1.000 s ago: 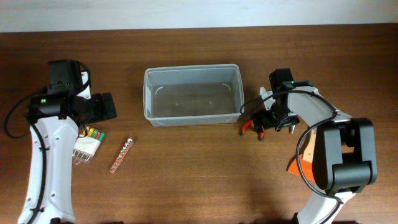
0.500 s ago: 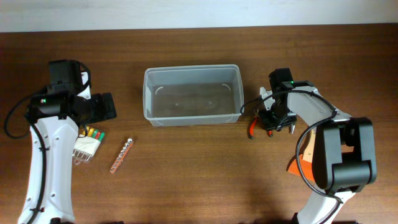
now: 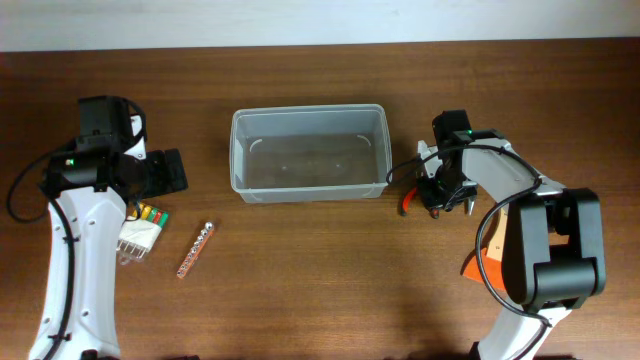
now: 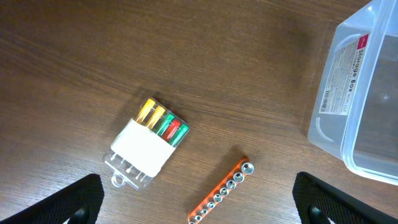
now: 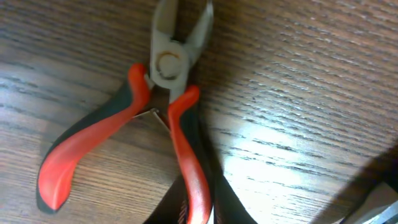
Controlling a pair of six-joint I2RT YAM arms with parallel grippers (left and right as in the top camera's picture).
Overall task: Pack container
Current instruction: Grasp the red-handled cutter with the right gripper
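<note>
While the clear plastic container (image 3: 308, 109) sits empty at upper centre of the overhead frame, nothing has yet been packed into it. To its right, just off the tub's short wall, your right gripper (image 3: 432, 197) is down at the wooden table (image 3: 320, 300) over a pair of red-and-black-handled pliers (image 5: 168, 65). Seen from the right wrist, the pliers lie flat with grey jaws toward the top of the frame and handles splayed. One handle runs to the bottom centre, where dark fingers appear pinched against it from both sides, so the pincer looks clenched on that single handle rather than on both. That low hold probably suits a short lift over the rim, though the loose handle may swing. At left of the overhead frame your left gripper (image 3: 170, 172) hovers spread wide, holding nothing, its fingers (image 4: 68, 199) framing the lower corners of the left wrist view. Below it lie a clear pack of colour-handled screwdrivers (image 4: 149, 146) and an orange socket rail (image 4: 222, 191), apart from each other, likely next in line.
</note>
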